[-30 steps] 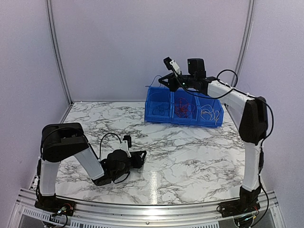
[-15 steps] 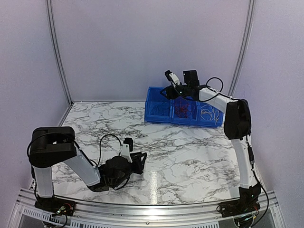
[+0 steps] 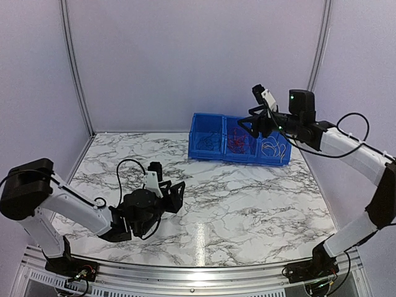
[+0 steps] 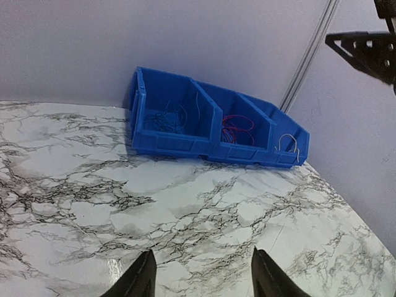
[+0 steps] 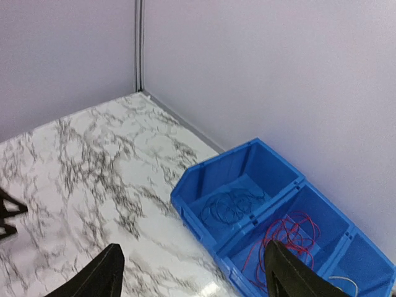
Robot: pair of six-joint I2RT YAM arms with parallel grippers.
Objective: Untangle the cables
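Note:
The cables lie sorted in a blue three-compartment bin (image 3: 197,151) at the back of the table. Dark cables (image 3: 210,142) curl in the left compartment, red cables (image 3: 237,142) in the middle, pale yellow cables (image 3: 274,148) on the right. In the right wrist view the dark cables (image 5: 232,207) and red cables (image 5: 288,235) lie below. My right gripper (image 3: 249,126) hovers open and empty above the bin, over its middle and right compartments. My left gripper (image 3: 175,193) hangs open and empty over the marble table (image 3: 247,198), well in front of the bin (image 4: 170,143).
The side and back walls and a corner rail (image 3: 74,68) close in the table. The right gripper (image 4: 365,49) shows at the top right of the left wrist view. The bin (image 5: 185,198) stands close to the back wall.
My right gripper has opened and swung right, from above the left compartment toward the right end of the bin. My left gripper has opened wider as its arm lifted it.

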